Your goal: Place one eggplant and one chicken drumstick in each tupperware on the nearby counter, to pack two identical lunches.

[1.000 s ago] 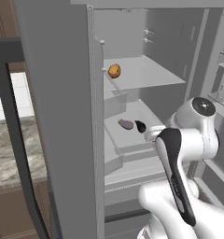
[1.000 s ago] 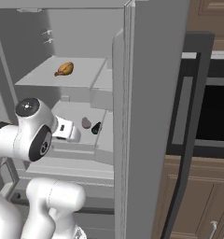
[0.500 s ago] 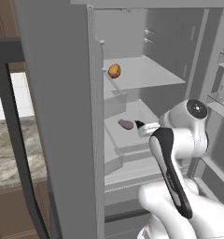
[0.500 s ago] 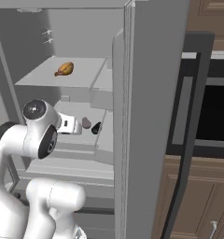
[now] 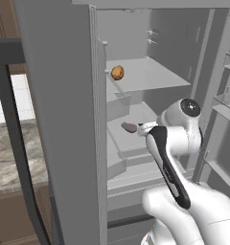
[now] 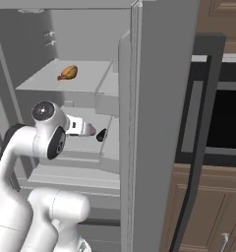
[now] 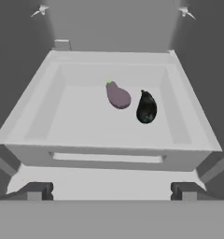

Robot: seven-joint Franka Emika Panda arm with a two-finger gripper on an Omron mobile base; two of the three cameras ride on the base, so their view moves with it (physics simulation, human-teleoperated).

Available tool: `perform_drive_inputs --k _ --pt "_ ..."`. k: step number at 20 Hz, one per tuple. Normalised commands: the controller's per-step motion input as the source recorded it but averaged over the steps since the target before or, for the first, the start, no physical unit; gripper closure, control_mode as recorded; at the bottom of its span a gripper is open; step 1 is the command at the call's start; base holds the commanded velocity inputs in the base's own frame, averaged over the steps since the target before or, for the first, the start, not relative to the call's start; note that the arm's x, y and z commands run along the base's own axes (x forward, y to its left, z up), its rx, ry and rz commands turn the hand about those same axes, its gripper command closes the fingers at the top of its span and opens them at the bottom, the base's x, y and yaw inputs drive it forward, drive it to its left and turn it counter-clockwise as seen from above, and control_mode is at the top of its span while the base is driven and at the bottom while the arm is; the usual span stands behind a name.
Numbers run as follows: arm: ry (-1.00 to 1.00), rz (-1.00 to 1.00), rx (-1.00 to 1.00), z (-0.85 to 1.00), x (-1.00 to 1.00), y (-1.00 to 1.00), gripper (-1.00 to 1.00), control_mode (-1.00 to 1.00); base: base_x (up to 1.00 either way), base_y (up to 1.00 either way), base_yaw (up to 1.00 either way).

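Arm reaches into the open fridge (image 5: 150, 28) at the level of the middle drawer (image 7: 44, 135). Gripper (image 7: 111, 190) open wide and empty: the two finger tips (image 7: 37, 190) sit far apart at the bottom of the hand view, short of the drawer's front wall. In the drawer, two eggplants lie side by side near the back right, close but whether touching cannot be told: pale mauve eggplant (image 7: 117, 96) on the left, glossy near-black eggplant (image 7: 146, 108) on the right. From the left base view, the mauve one (image 5: 129, 127) is fully visible and the arm's wrist covers the dark one; from the right base view, the dark one (image 6: 101, 135) shows beside the door edge. Golden-orange drumstick (image 5: 117, 72) rests on the upper shelf (image 6: 46, 78). Marbled counter (image 5: 11, 158) is seen at far left, cut off by the fridge door (image 5: 64, 119).
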Motion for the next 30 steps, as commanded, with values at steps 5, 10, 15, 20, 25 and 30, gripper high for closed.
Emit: perform_drive_inputs --k 5,10,15,20,25,30 --pt "0.04 0.0 -0.06 -0.16 0.51 0.0 -1.0 -1.0 0.0 0.0 0.0" --pt "0.05 0.0 -0.05 -0.15 0.38 0.0 -1.0 -1.0 0.0 0.0 0.0" --pt "0.0 0.01 -0.01 -0.21 0.28 0.0 -1.0 -1.0 0.0 0.0 0.0" --pt "-0.02 0.02 0.0 -0.38 0.35 0.0 -1.0 -1.0 0.0 0.0 0.0" --pt "0.0 0.01 0.0 -0.05 0.4 0.0 -1.0 -1.0 0.0 0.0 0.0" --pt "0.0 0.01 0.0 -0.02 0.38 0.0 -1.0 -1.0 0.0 0.0 0.0"
